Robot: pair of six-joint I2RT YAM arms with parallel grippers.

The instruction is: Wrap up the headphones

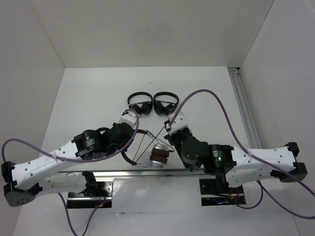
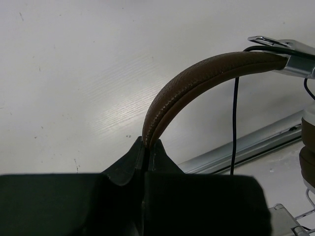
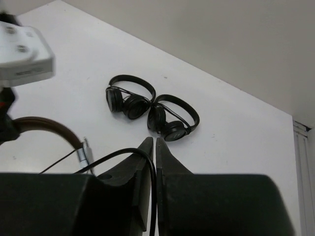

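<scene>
The brown headphones (image 1: 158, 156) hang between the arms near the table's front edge, ear cups stacked at centre. My left gripper (image 1: 132, 129) is shut on the brown headband (image 2: 197, 83) and holds it up. The thin dark cable (image 2: 234, 123) hangs down beside the headband. My right gripper (image 1: 169, 127) is shut on the cable (image 3: 147, 162), which loops over the left finger and runs down between the jaws. The headband end with its silver slider shows in the right wrist view (image 3: 81, 147).
Two small all-black headphones (image 1: 140, 104) (image 1: 166, 104) lie side by side on the white table behind the grippers; they also show in the right wrist view (image 3: 129, 98) (image 3: 172, 120). A metal rail (image 1: 147, 172) runs along the front edge, another (image 1: 246, 110) along the right side.
</scene>
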